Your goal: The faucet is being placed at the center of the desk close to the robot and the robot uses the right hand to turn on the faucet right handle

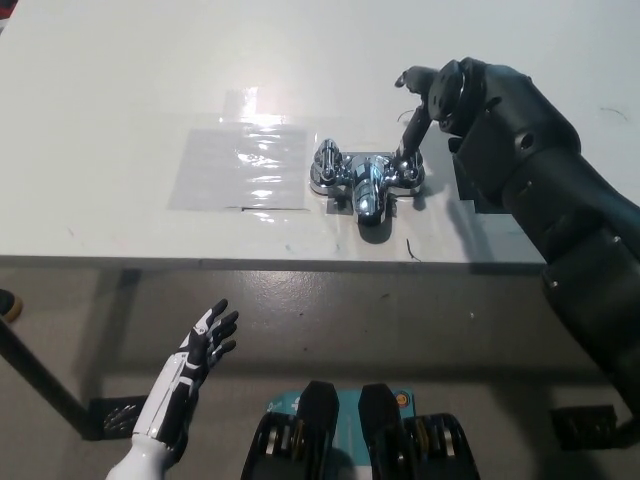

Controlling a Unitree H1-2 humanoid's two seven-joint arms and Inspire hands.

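Chrome faucet sits centre of the bench near its front edge, beside a clear plastic sheet. Right robot hand is splayed and grips nothing, with one fingertip down on the right handle. Left robot hand hangs below the bench edge, fingers spread, empty.

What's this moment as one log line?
black right hand: finger on right handle of chrome faucet | white left hand: open, resting low

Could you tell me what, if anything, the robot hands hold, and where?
Nothing gripped: the right robot hand merely touches the faucet's right handle; left robot hand open, lower left.
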